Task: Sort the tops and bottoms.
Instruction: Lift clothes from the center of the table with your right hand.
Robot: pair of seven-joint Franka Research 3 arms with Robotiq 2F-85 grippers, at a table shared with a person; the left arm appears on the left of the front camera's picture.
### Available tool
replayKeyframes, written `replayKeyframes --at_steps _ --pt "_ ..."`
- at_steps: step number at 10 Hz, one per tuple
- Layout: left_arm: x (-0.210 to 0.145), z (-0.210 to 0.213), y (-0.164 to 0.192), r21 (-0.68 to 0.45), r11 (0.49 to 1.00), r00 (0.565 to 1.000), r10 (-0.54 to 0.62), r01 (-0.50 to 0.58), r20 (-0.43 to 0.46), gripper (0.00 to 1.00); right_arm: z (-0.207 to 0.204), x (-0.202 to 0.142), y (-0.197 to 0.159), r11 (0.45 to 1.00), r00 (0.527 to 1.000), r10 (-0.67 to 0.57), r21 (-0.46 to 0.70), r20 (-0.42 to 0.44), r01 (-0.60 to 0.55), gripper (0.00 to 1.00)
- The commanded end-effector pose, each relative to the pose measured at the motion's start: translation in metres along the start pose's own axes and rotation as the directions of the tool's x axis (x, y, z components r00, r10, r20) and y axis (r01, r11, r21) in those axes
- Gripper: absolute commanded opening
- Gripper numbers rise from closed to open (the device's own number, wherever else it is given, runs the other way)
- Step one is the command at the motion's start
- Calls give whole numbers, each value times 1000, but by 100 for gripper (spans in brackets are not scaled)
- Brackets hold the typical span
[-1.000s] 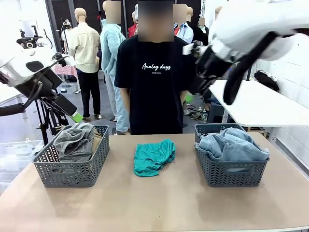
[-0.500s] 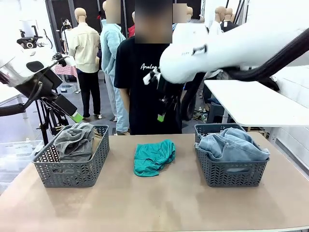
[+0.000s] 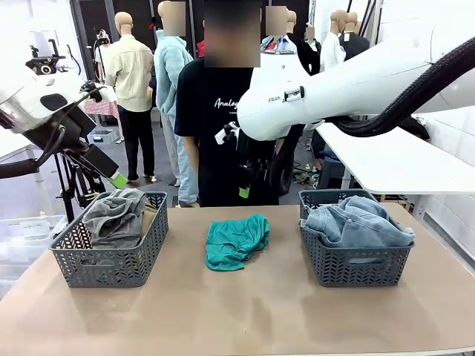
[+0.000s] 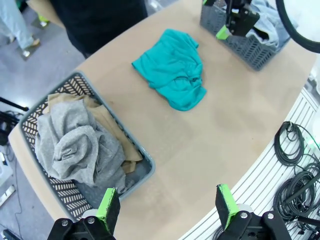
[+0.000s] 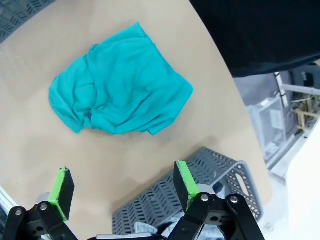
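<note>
Swung in from the right, the right gripper [image 3: 244,185] hangs open above the teal top [image 3: 236,240]; left gripper [image 4: 167,206] open over the left basket

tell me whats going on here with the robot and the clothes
A robot is sorting clothes into two baskets while a person stands at the far side of the table. The left basket holds a grey top over a tan one; the right basket holds jeans. A teal top lies loose on the table between them. The right gripper hangs open above the teal top, holding nothing. The left gripper is open and empty above the left basket.
</note>
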State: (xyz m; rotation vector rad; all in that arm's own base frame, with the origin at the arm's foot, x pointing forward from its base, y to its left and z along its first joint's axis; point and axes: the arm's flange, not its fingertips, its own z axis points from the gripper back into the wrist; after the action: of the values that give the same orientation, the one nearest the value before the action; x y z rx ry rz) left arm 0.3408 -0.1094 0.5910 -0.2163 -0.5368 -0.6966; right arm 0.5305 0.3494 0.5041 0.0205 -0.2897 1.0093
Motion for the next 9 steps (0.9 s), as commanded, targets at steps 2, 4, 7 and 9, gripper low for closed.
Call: replayKeyframes --at_steps 2,4,7,9 --pt "-1 0 2 -18 1000 1000 -1 1 4 100 -22 -14 3 999 998 -32 2 -51 32 100" --pt "-1 0 2 -18 1000 1000 -1 1 4 100 -66 4 6 1000 997 3 29 -80 0 100" --pt "-1 0 2 -18 1000 1000 -1 1 4 100 -127 33 8 994 983 77 94 -165 -62 100" --pt "-1 0 2 -18 1000 1000 -1 1 4 100 -149 37 10 993 971 89 92 -220 -70 100"
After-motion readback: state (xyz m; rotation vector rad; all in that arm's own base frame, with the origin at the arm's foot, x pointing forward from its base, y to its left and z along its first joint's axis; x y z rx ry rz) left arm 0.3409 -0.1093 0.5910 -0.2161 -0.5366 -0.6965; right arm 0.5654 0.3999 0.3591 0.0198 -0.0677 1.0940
